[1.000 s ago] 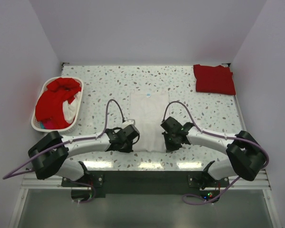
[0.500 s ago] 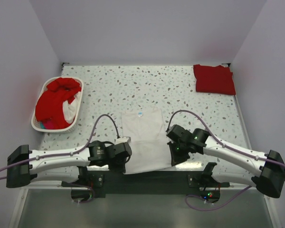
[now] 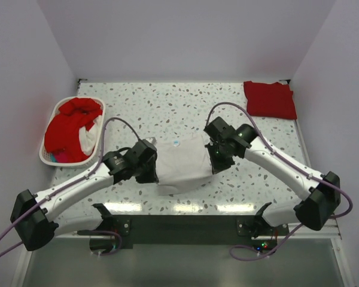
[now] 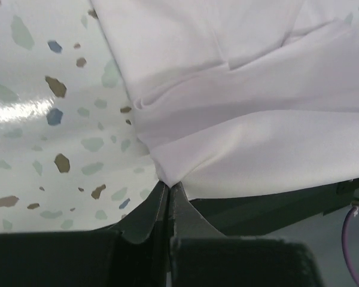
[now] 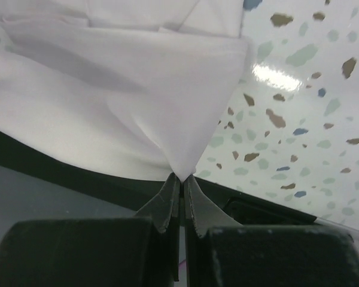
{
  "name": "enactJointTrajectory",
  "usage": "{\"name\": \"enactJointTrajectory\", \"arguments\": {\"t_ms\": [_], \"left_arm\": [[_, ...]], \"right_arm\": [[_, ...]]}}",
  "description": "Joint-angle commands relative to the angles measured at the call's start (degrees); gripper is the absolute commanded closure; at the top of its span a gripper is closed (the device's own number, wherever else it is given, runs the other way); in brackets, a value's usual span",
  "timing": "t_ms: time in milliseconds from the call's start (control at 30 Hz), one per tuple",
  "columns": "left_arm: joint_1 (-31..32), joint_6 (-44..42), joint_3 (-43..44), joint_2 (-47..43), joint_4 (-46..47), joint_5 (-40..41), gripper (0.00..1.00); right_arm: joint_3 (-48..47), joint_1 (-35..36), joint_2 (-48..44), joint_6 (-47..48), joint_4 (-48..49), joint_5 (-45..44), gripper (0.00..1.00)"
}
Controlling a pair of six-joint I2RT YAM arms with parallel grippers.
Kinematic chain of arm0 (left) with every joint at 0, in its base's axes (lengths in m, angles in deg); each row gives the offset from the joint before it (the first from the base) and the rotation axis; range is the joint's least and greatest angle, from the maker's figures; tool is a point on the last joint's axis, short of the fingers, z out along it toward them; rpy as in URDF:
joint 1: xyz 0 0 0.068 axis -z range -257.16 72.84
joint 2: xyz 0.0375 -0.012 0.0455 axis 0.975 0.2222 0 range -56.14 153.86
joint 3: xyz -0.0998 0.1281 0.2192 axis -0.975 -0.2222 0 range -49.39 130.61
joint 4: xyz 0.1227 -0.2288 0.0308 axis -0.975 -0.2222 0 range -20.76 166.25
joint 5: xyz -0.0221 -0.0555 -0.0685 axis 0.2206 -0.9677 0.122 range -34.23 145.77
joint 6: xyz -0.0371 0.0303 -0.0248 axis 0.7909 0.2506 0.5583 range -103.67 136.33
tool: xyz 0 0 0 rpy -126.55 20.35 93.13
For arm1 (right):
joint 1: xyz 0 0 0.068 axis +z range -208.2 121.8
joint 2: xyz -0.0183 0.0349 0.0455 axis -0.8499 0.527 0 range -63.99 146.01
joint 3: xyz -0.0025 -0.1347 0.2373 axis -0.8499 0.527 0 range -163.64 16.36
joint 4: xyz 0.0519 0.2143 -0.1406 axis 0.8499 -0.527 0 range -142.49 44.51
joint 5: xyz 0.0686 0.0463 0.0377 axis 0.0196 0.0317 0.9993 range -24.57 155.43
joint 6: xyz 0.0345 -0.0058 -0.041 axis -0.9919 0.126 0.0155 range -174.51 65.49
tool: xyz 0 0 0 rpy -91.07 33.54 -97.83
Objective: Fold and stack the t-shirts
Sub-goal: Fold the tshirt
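The white t-shirt (image 3: 180, 164) with a small blue neck label lies in the middle of the speckled table, its near part lifted and doubled over. My left gripper (image 3: 154, 169) is shut on its left bottom corner (image 4: 167, 177). My right gripper (image 3: 215, 161) is shut on its right bottom corner (image 5: 182, 170). Both hold the cloth taut above the table. A folded red t-shirt (image 3: 270, 99) lies at the far right. More red t-shirts (image 3: 69, 127) are heaped in the basket.
A white oval basket (image 3: 48, 156) stands at the left edge with red and white cloth in it. The table's near edge and a dark rail (image 3: 185, 227) run below the arms. Walls close the table on three sides.
Both grippers have carried the shirt's bottom corners from the near table edge up and away towards the collar, folding the shirt over itself. Both arms have stretched further out.
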Motion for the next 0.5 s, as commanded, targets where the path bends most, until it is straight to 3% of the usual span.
{"name": "enactJointTrajectory", "arguments": {"t_ms": [0,233,467], "left_arm": [[-5.22,-6.50,4.03,1.72,4.49,-0.64,1.00],[-16.02,-13.01,9.31,7.79,9.50,-0.46,1.00],[-22.97,-16.18,11.77,15.25,16.97,-2.56,1.00]], "right_arm": [[-7.18,-3.26,3.77,8.36,-1.53,-0.65,1.00],[-19.03,-8.18,16.59,15.14,-0.31,1.99,1.00],[-29.93,-14.08,27.32,18.84,2.41,6.29,1.00]]}}
